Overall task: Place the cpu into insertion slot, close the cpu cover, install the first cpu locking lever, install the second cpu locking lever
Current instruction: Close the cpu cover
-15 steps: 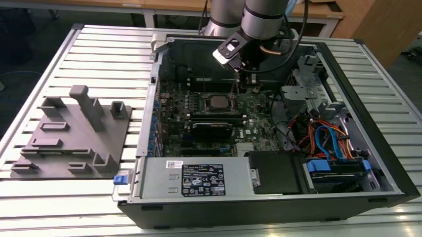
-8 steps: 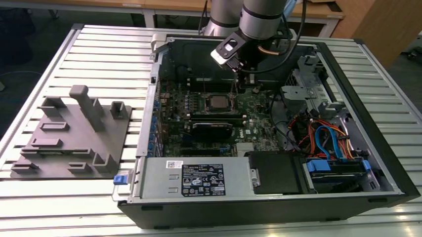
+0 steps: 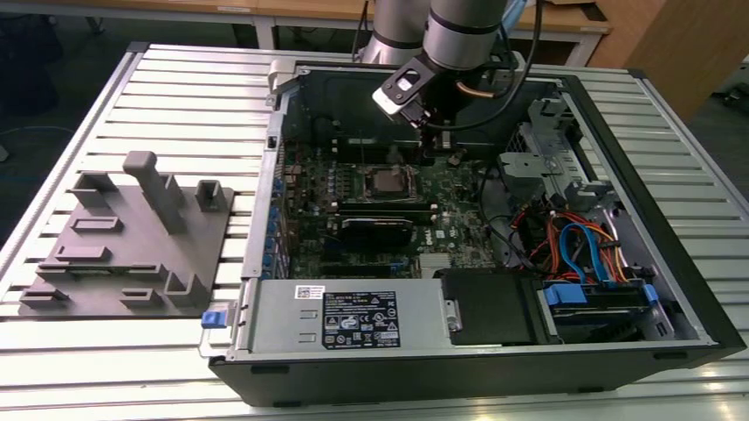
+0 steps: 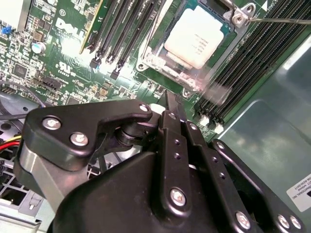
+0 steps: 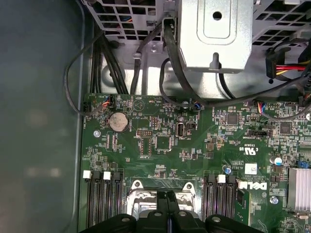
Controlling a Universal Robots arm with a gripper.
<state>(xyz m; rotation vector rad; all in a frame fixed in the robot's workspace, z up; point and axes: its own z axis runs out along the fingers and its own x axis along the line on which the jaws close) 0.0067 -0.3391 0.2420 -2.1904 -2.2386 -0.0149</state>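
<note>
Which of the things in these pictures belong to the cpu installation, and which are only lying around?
For the job: cpu, seated in the insertion slot; cpu cover; gripper, shut.
Just lying about: grey fixture block, power supply box, memory slots, coin battery.

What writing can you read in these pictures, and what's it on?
DELL can be quoted with confidence.
Power supply label: print too small.
Circuit board: white DELL logo; codes tiny or skewed.
cpu top: faint marks, blurred.
Case sticker: too small.
</note>
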